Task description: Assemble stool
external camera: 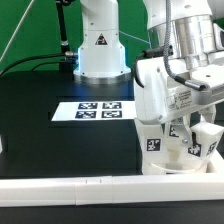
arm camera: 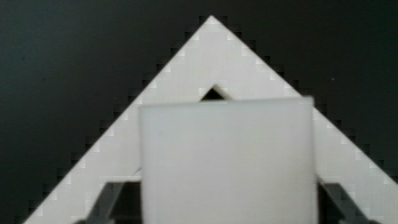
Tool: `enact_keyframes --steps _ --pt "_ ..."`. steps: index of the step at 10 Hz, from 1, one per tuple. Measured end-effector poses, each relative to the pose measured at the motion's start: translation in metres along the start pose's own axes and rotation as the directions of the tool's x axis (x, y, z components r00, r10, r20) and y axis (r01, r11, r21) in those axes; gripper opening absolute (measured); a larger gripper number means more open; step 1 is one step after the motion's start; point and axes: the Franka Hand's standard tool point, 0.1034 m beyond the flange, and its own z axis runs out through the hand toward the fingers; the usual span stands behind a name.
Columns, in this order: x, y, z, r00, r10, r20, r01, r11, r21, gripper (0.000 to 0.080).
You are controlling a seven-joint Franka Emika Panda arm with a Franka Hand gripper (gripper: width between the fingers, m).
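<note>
In the exterior view the gripper point(external camera: 190, 112) hangs at the right of the frame, low over the stool parts gathered in the lower right corner. The round seat disc point(external camera: 180, 160) sits on the black table point(external camera: 50, 120), pressed close to the long white rail point(external camera: 100, 182) that runs along the bottom edge; my guess is that the rail serves as a stop, so the seat cannot slide while a leg is pushed into it. Tagged legs point(external camera: 152, 135) already stand up from the seat, and one of them sits between the fingers. The marker board point(external camera: 100, 109) lies flat at the middle of the frame, well apart from the work. The arm's white base point(external camera: 100, 45) stands at the top centre.

In the wrist view a plain white leg block point(arm camera: 226, 160) fills the lower middle, with the dark fingers point(arm camera: 116, 200) touching its two sides, so the gripper is clenched on this leg. Behind it the rail's corner point(arm camera: 212, 45) forms a white wedge pointing to the upper middle. The seat itself is hidden behind the block here. The leg is already in its socket, so the gripper can likely let go soon.
</note>
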Motion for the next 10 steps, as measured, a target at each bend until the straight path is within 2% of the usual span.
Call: enact_keyframes --steps 2,3,4,5,6,7,8,10 --pt "-0.001 0.001 0.000 1.000 -0.030 0.001 0.030 1.000 -0.001 0.0337" --pt "0.000 0.001 0.000 0.999 -0.053 0.000 0.053 0.999 -0.001 0.0415" --pt "0.000 0.001 0.000 0.998 -0.061 0.000 0.061 0.998 -0.001 0.0415" --pt "0.000 0.001 0.000 0.998 -0.062 0.000 0.062 0.998 -0.001 0.0582" --pt "0.000 0.001 0.000 0.998 -0.064 0.000 0.064 0.998 -0.001 0.0582" --pt "-0.001 0.000 -0.001 0.997 -0.071 0.002 0.071 0.997 0.000 0.0638" --pt "-0.011 -0.003 -0.014 0.994 -0.105 0.024 0.106 0.994 -0.004 0.0646" --pt "-0.030 -0.008 -0.050 0.990 -0.118 0.080 0.118 0.993 0.014 0.0646"
